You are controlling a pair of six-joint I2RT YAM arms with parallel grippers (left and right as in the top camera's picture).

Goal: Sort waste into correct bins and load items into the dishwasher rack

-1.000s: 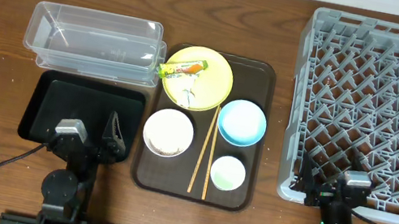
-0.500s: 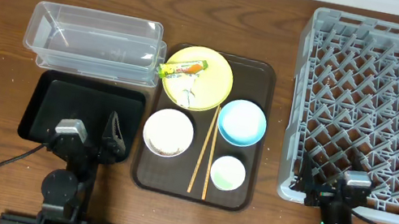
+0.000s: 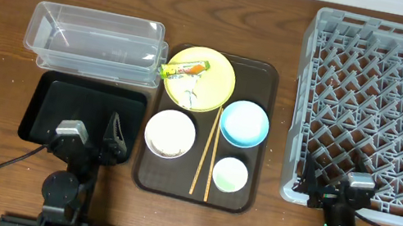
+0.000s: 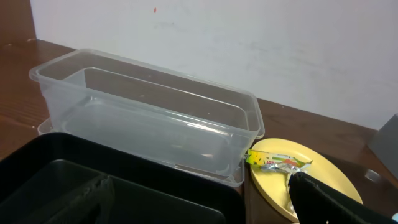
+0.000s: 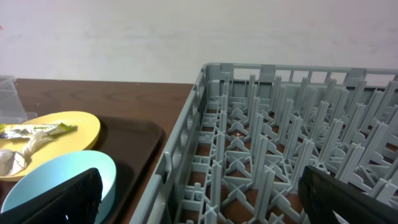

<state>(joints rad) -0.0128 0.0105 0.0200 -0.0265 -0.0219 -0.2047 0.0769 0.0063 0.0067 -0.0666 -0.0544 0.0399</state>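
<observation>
Checking the wrist views, you see the left tool (image 4: pixel 193 193) and right tool (image 5: pixel 199 186) spread apart; only the overhead shows the chopsticks (image 3: pixel 204 159) on the brown tray (image 3: pixel 266 79), near the dishwasher rack (image 3: pixel 384 112).

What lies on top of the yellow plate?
On the yellow plate: a snack wrapper across its upper left rim, a crumpled tissue near its middle. What lies beneath them is covered.

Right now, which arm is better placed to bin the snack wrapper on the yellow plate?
Left. The left claw sits by the black tray, nearer the snack wrapper and clear tub; the right claw is at the rack corner, farther off.
</observation>
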